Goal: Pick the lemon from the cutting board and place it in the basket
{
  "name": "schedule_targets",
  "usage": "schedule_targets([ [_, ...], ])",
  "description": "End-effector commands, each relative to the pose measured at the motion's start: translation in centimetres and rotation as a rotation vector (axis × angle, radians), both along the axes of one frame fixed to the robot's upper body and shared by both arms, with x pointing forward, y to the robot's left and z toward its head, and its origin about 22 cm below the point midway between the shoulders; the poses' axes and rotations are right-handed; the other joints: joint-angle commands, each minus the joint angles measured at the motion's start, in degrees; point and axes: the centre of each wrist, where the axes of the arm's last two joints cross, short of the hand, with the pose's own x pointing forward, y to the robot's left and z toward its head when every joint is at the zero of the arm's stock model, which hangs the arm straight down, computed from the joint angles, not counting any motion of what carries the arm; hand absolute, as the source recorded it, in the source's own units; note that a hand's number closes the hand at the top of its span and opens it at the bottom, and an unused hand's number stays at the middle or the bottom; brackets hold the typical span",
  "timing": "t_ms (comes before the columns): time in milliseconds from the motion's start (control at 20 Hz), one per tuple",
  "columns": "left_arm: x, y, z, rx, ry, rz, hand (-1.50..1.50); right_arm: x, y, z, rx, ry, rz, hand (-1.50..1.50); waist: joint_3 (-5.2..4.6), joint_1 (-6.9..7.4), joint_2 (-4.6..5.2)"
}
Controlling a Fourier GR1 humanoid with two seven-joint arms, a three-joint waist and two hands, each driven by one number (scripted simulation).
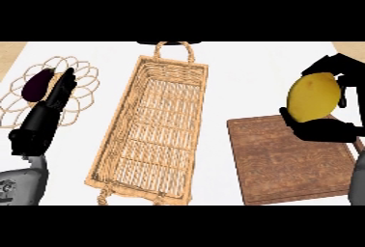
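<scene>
A yellow lemon (311,96) is held above the far right corner of the brown wooden cutting board (285,164), off its surface. My right hand (329,129) is shut on it, fingers curled over its top and right side and the palm under it. The long wicker basket (118,144) lies in the middle of the counter, left of the board, with nothing inside. My left hand (51,108) rests at the left with straight fingers pointing away, holding nothing.
A dark purple eggplant (35,83) lies on a round wire-loop trivet (80,94) at the far left, partly behind my left hand. The basket has a handle at each end (173,46).
</scene>
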Motion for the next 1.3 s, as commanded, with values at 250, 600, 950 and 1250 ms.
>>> schedule_targets([
  [250,0.6,0.6,0.3,0.012,0.009,-0.012,0.00,-1.0,8.1,10.5,0.092,-0.018,0.199,1.50,-0.03,1.21,0.24],
  [600,1.3,-1.0,1.6,0.004,-0.019,-0.013,0.00,-1.2,15.2,15.9,0.067,0.074,0.222,1.50,-0.03,1.51,0.22],
  [950,0.8,-0.5,1.6,-0.006,-0.016,-0.032,0.00,1.2,19.7,17.3,0.072,0.204,0.222,1.50,0.00,1.87,0.27],
  [1250,0.0,-1.2,-0.3,0.011,0.002,-0.025,0.00,3.6,22.2,15.6,-0.010,0.346,0.221,1.50,0.00,1.73,0.35],
])
